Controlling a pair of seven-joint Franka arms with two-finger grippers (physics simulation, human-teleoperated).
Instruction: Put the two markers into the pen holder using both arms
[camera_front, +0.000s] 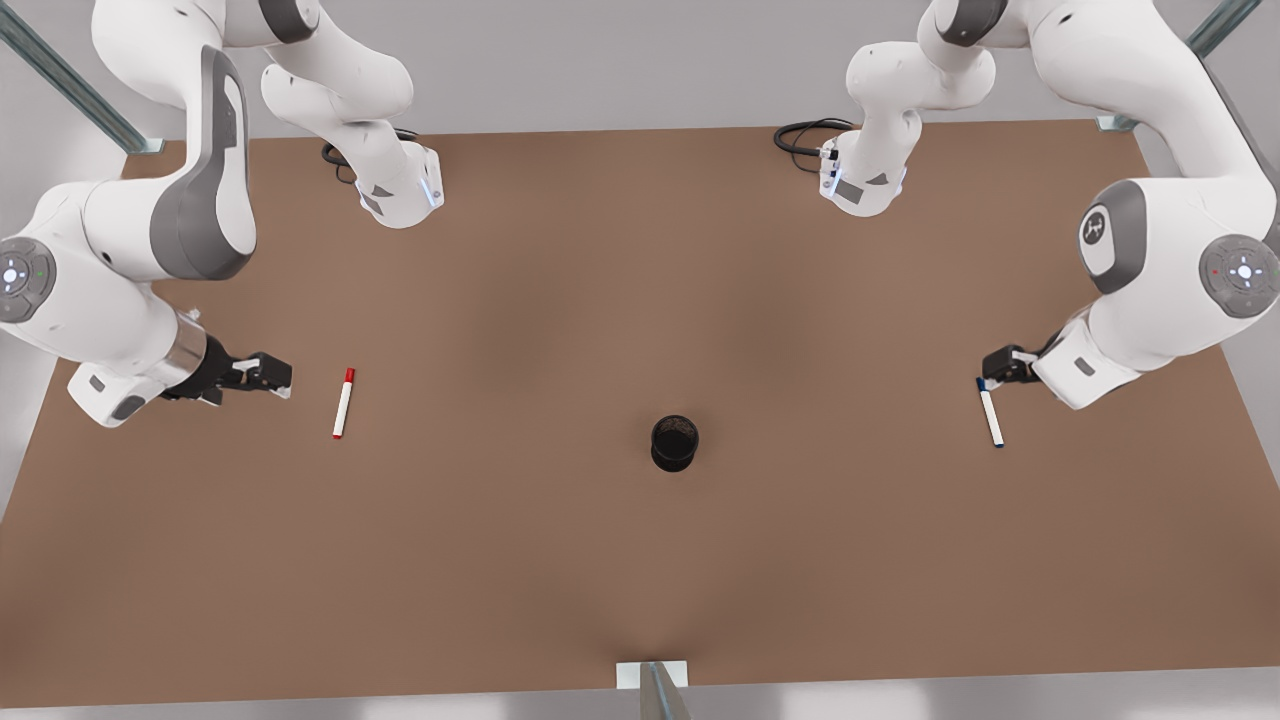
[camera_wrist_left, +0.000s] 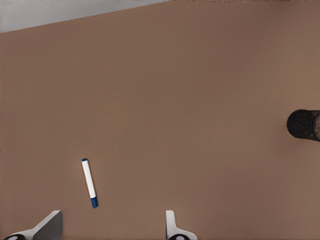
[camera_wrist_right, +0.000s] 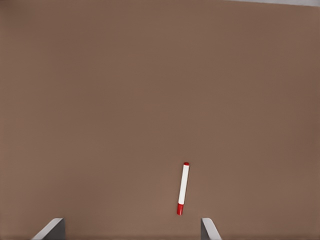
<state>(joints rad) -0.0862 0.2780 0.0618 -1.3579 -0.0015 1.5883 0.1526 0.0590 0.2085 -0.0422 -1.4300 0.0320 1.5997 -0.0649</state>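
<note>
Small black mesh pen holder (camera_front: 674, 443) stands mid-table; wide-open, empty left gripper (camera_wrist_left: 112, 227) and right gripper (camera_wrist_right: 132, 230) risk rolling blue-capped marker (camera_front: 990, 412) or red-capped marker (camera_front: 343, 403) aside.

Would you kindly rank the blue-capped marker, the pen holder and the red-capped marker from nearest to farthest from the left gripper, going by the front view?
From the left gripper:
1. Blue-capped marker, right beside it on the front view's right.
2. Pen holder, mid-table.
3. Red-capped marker, far on the front view's left, by the right gripper.
</note>
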